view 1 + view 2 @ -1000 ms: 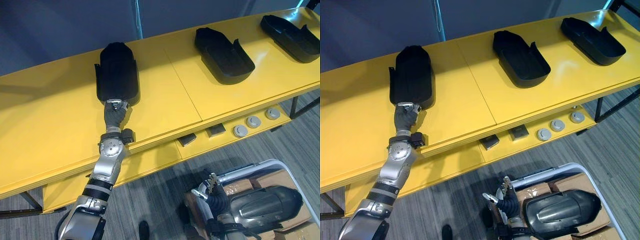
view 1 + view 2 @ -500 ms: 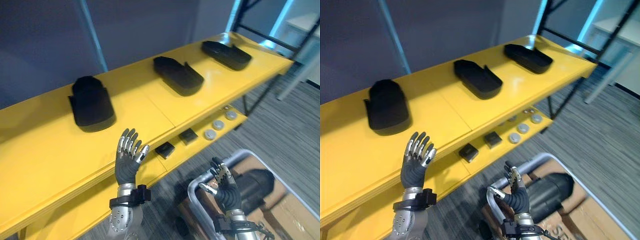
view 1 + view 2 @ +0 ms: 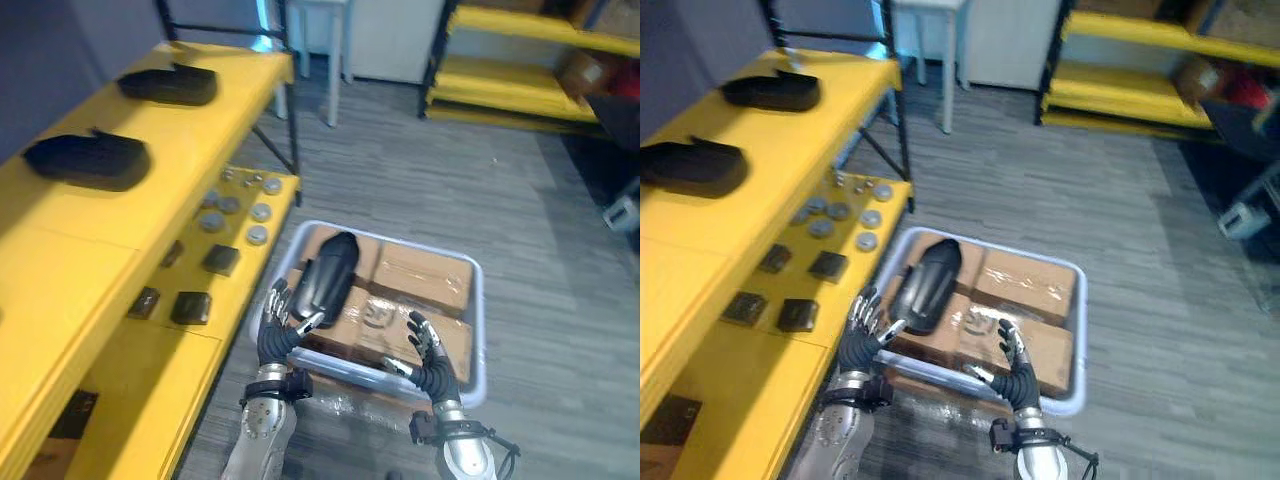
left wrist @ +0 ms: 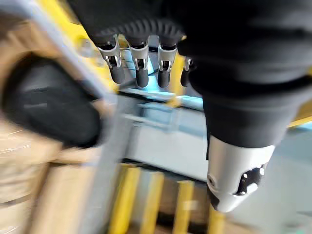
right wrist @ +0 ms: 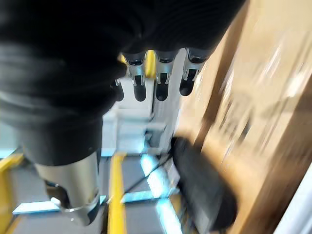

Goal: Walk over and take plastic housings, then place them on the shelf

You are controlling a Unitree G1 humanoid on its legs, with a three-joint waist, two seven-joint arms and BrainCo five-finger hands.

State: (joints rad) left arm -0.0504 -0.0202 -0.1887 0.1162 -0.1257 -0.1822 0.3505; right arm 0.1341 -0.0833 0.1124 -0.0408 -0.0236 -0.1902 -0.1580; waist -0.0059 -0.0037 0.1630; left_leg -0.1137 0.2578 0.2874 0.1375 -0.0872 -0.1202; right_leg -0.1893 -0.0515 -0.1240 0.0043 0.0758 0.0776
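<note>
Leftward, a yellow shelf (image 3: 60, 250) stands beside the grey striped floor (image 3: 540, 230).

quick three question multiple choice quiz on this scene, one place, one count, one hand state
1. The housing nearest the robot lies: A on the floor; B on cardboard boxes in the bin; C in a hand.
2. Black parts in view atop the yellow shelf: A two; B four; C none.
3. The left hand and right hand are: A both fists; B both open; C one clenched.
Answers: B, it rests on the boxes; A, near shelf housing and far shelf housing; B, fingers are straight.
</note>
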